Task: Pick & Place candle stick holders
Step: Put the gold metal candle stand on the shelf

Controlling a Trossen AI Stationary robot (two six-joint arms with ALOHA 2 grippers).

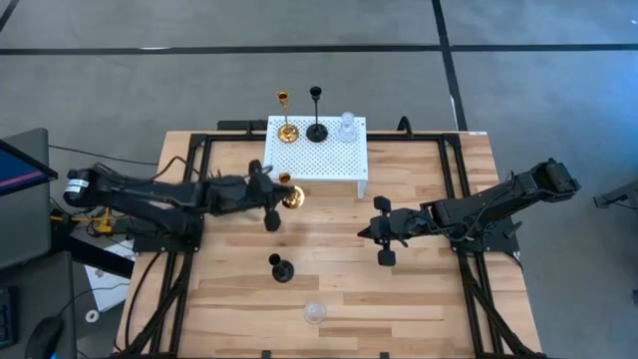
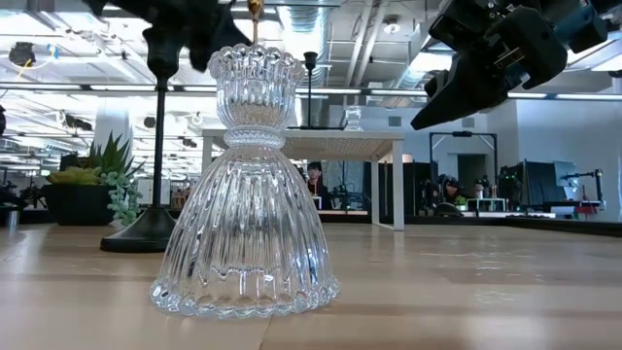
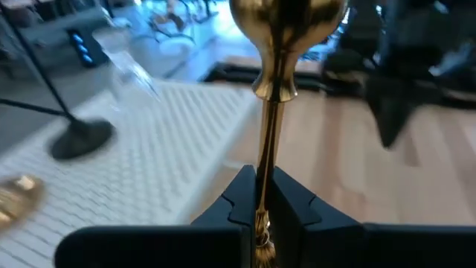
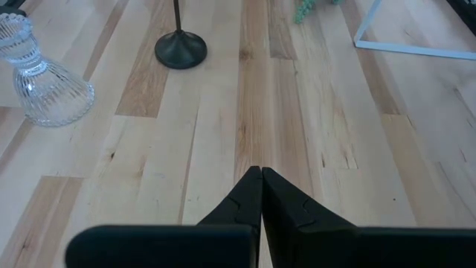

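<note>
From above I see the wooden table [image 1: 399, 289] with a white perforated stand [image 1: 329, 155] carrying 3 holders; my left gripper [image 1: 271, 194] is beside it, clamped on a gold holder [image 1: 290, 195]; a black holder [image 1: 282, 268] and a glass holder [image 1: 314, 313] stand nearer; low down, glass fills the foreground; left wrist: stem pinched between fingers; right wrist: right gripper [image 4: 261, 195] jaws together, empty, above bare wood.

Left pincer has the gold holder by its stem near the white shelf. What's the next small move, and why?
Probably carry the gold holder on over the white perforated shelf and lower it onto a bare spot. The left pincer is shut on its stem beside the shelf edge, and three holders already stand along the far side. The right pincer waits shut, empty.
</note>
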